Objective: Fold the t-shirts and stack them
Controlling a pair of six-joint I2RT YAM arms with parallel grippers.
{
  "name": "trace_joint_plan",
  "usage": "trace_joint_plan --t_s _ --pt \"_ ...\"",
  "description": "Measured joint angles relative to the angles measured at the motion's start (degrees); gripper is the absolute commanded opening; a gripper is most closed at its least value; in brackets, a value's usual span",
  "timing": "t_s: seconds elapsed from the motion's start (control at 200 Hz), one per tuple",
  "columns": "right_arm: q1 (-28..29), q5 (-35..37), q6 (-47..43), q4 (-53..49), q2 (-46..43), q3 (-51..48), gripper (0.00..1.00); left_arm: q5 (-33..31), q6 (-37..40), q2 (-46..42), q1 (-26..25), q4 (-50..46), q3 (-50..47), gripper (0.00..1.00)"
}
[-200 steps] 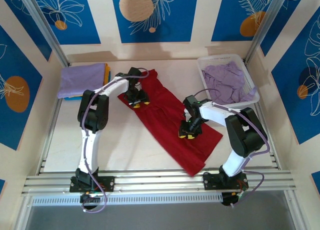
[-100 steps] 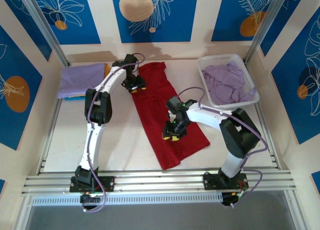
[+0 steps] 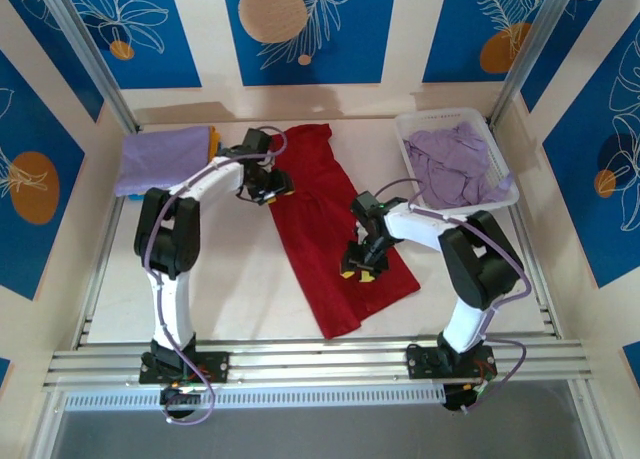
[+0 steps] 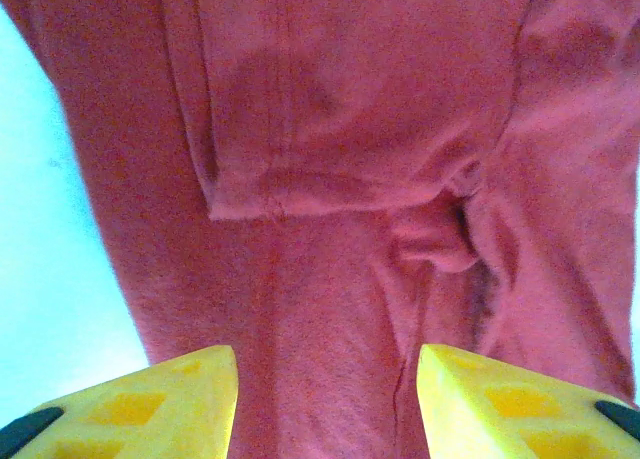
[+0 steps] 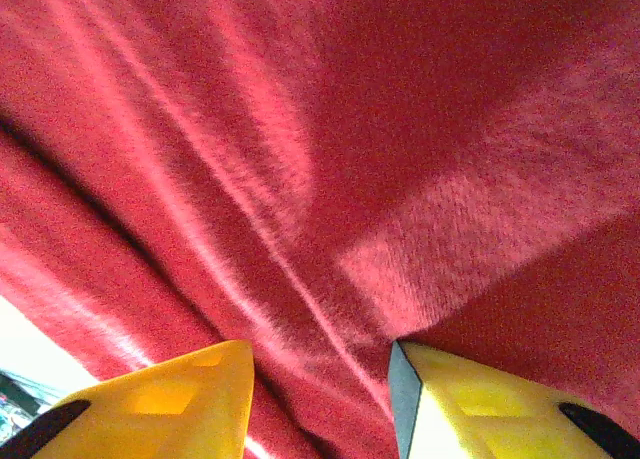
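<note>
Mid-frame, the dark red t-shirt lies lengthwise on the desk. My left fingers stand apart over its upper left edge, gripping nothing. My right fingers are also apart, low against its lower right part.

The pale table holds a red shirt in the middle, a pile of folded shirts at the upper left, and a white basket at the upper right.

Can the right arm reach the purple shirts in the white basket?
Probably yes. The white basket sits at the back on the right arm's own side, open on top, with nothing over the purple shirts. The right pincer is over the red shirt, just left of the basket.
</note>
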Motion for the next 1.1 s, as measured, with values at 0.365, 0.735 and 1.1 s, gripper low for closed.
trace_joint_plan --t_s 0.365,0.735,1.1 --pt "9.77 -7.91 7.56 4.28 3.21 1.29 0.37 -1.75 -1.77 0.07 -2.03 4.48 -3.65 0.51" --pt "18.73 -7.43 17.90 9.44 3.78 3.34 0.40 -4.15 5.18 10.32 -1.97 -4.22 9.99 0.52" --pt "14.80 -4.87 17.81 7.30 -3.96 3.08 0.43 -2.54 9.49 24.28 -1.09 -14.49 34.64 0.53"
